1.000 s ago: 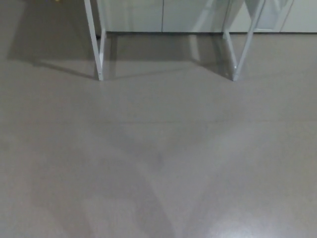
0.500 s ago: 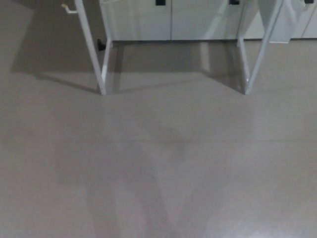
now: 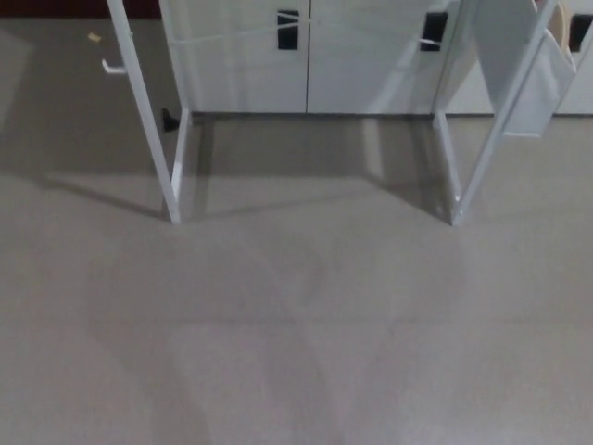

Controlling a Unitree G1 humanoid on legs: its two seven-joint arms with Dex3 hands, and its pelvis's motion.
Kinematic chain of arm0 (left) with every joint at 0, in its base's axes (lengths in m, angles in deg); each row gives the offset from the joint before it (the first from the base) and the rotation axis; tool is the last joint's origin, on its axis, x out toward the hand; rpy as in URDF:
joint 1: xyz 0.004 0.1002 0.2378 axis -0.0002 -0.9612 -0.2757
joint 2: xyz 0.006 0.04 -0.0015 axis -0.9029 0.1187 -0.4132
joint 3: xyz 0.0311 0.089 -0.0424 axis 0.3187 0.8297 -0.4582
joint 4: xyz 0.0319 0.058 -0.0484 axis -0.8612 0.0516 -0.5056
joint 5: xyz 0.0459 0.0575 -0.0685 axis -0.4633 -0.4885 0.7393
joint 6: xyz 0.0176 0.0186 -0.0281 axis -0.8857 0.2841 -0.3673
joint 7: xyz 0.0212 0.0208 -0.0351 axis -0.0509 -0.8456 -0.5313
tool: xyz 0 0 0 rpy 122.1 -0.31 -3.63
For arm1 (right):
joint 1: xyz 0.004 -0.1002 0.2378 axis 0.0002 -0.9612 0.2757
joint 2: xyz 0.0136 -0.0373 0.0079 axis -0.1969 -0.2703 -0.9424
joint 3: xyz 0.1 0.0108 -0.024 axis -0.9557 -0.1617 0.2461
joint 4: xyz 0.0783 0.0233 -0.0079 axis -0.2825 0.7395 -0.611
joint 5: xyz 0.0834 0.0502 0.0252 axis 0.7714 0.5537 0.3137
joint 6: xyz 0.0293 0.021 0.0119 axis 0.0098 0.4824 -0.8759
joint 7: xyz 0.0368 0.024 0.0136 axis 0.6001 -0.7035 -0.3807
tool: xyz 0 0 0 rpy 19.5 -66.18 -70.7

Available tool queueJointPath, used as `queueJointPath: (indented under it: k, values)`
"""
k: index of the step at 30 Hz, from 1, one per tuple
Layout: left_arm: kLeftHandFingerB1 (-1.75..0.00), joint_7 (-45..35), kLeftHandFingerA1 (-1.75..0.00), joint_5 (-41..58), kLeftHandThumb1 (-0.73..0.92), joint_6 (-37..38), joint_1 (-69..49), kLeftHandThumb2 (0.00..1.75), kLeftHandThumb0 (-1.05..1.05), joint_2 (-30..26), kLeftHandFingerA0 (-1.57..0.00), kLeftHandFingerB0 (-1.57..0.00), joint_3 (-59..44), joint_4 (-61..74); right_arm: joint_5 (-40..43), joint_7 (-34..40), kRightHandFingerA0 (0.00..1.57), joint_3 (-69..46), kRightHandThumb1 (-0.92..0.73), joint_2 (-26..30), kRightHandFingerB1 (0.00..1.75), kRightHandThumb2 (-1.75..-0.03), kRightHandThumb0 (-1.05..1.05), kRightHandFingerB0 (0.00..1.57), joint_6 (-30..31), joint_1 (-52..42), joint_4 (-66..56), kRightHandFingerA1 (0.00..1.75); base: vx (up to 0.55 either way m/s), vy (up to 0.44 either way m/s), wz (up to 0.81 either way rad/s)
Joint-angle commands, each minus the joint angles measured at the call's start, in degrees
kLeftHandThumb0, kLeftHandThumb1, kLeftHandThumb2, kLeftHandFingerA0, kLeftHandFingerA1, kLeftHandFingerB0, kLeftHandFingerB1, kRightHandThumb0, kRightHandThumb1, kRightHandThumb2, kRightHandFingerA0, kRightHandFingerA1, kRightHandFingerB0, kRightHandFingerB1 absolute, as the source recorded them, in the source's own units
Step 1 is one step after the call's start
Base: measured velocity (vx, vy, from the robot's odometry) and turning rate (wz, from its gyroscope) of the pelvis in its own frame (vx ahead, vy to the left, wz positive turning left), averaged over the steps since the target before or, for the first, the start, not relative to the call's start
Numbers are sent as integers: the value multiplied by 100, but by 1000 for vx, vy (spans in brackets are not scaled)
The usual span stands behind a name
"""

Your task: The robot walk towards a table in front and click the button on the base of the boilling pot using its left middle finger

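Hands do not show anywhere in the head view, neither the left nor the right, so whether either is released, clenched or grasping something cannot be told. Nothing of the arms shows either.

Nearest the camera lies a broad stretch of grey-beige floor [image 3: 296,352], smooth and faintly glossy, crossed by soft overlapping shadows that fan out from the bottom middle of the picture. Further off stand the white metal legs of a table: the left legs [image 3: 157,139] slant down to meet the floor at the left, and the right legs [image 3: 463,148] do the same at the right (each side is a pair of bars joining near the foot). Dark shadows spread on the floor from both pairs of legs, towards the left.

Behind the legs runs a row of white cabinets [image 3: 306,56] with dark recessed handles [image 3: 288,30]. A pale panel [image 3: 533,79] hangs tilted at the upper right, beside the right legs.

The tabletop lies beyond the upper edge of the picture, and the boiling pot with its button is out of view.
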Motion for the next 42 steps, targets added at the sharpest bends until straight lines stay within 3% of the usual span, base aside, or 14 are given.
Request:
queueJointPath:
  k: [1, 9, 24, 42]
  values:
    - [-36, 304, -45, -357, 52, 458, 31, 56, -19, -203, -69, -50, 245, -44, 7, 60, 71, -17, -60, 78, 42, -57, -15, 41, 9, -21, -63, 59, 298, -256, 25]
    - [-36, 315, -45, -370, 52, 494, 70, 56, -22, -263, -69, -50, 383, -78, -53, 110, 71, 33, -59, 111, 42, -57, -17, 42, -22, -47, -53, 57, 184, -221, -1]
    - [-37, 219, -45, -249, 52, 398, 74, 56, -19, -204, -69, -51, 289, -96, -45, 159, 71, 51, -59, 100, 41, -57, -19, 42, 14, -78, -23, 58, 208, 90, 2]
    - [-37, 253, -46, -358, 52, 494, 151, 56, -21, -272, -71, -52, 424, -177, -163, 259, 71, 186, -60, 132, 42, -57, -19, 44, 68, -50, -22, 58, 228, -87, 3]
